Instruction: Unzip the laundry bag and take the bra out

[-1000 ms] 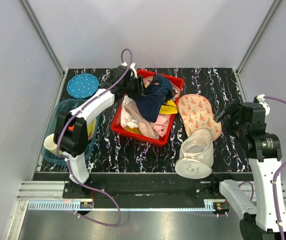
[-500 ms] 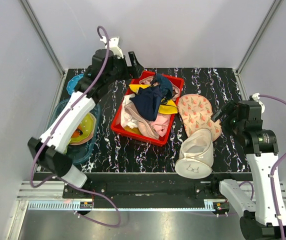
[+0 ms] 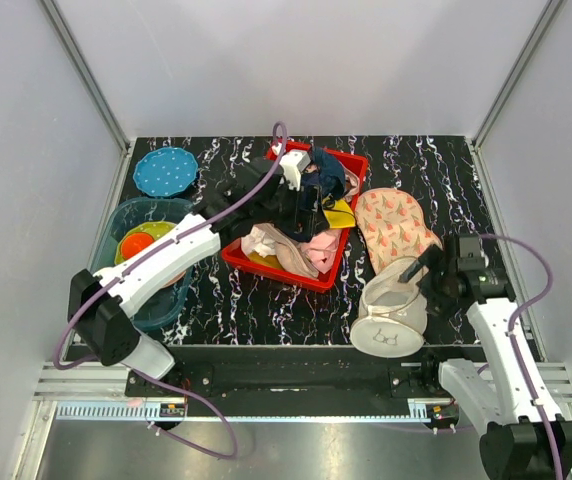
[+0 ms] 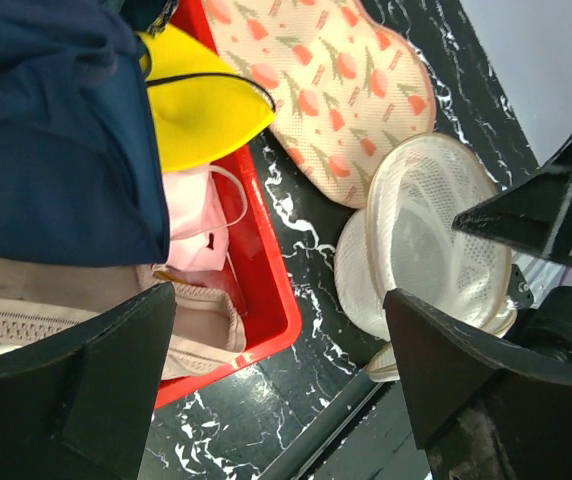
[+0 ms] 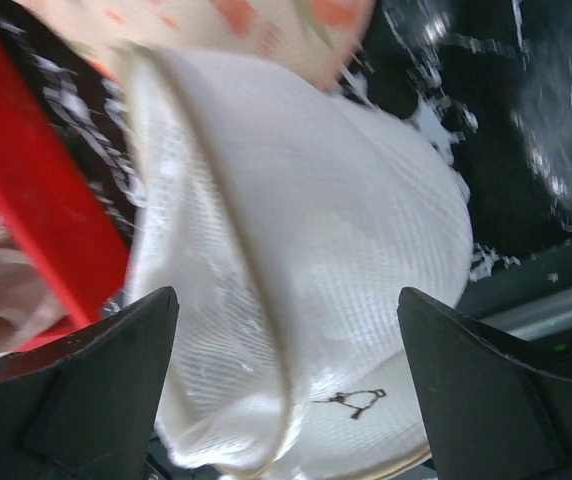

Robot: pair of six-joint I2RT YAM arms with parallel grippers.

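Note:
The cream-white mesh laundry bag (image 3: 391,310) lies on its side near the front right; nothing dark shows through its mesh. It also shows in the left wrist view (image 4: 426,240) and fills the right wrist view (image 5: 296,260). The navy bra (image 3: 311,195) with yellow parts (image 4: 201,115) lies on top of the clothes in the red bin (image 3: 266,270). My left gripper (image 3: 301,205) hovers over the bin, open and empty (image 4: 278,300). My right gripper (image 3: 428,275) is open just right of the bag, its jaws wide on either side of the bag (image 5: 286,300), not closed on it.
A flat peach pad with small tulips (image 3: 394,225) lies behind the bag. Pink and beige garments fill the red bin (image 4: 266,270). A teal tub (image 3: 116,225) with bowls stands at the left. A blue dotted plate (image 3: 164,170) lies at the back left.
My left arm swung from the back left corner to above the red bin. My right gripper moved nearer and left, down to the laundry bag. The bag and the bra have not moved.

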